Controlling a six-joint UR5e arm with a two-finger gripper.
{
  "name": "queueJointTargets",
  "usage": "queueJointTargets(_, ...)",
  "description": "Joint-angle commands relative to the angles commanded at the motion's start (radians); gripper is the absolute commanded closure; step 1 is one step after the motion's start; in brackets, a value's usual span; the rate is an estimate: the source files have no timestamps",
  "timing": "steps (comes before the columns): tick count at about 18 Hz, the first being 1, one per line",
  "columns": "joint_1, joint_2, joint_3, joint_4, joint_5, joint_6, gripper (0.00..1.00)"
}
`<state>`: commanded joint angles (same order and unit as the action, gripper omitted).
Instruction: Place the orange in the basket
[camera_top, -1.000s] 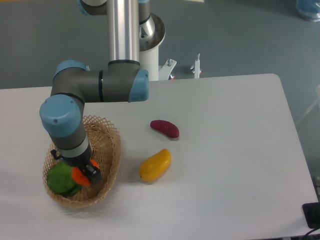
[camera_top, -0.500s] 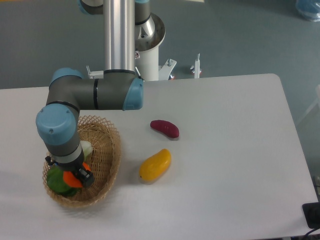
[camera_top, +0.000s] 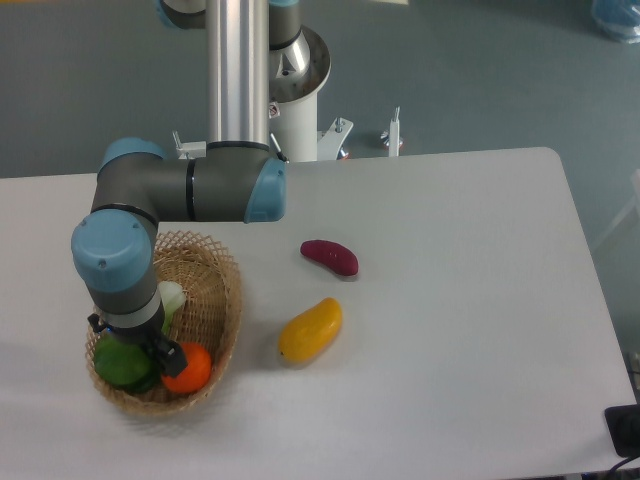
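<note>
The orange (camera_top: 189, 369) lies inside the wicker basket (camera_top: 226, 292) at its front right, resting on the basket floor. My gripper (camera_top: 152, 353) hangs low over the basket's front part, largely hidden under the wrist. One black finger (camera_top: 166, 353) shows just left of the orange, touching or nearly touching its side. The orange is beside the fingers, not between them, and the gripper looks open.
The basket also holds a bok choy, its green leaves left of the orange and its pale green-white stem (camera_top: 172, 297) behind it. A yellow mango-like fruit (camera_top: 310, 331) and a dark purple vegetable (camera_top: 330, 257) lie on the white table to the right.
The orange was held in the fingers over the basket; now it lies free on the basket floor, to the right of the gripper. The arm shifted slightly left.
</note>
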<state>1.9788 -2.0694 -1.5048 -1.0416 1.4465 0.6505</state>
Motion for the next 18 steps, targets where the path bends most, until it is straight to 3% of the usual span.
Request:
queueJointTargets(5, 0.118, 0.041, 0.0, 0.011, 0.011, 0.011, 0.0)
queueJointTargets(10, 0.268, 0.045, -0.003, 0.034, 0.012, 0.023, 0.0)
queueJointTargets(18, 0.469, 0.038, 0.005, 0.061, 0.075, 0.21, 0.0)
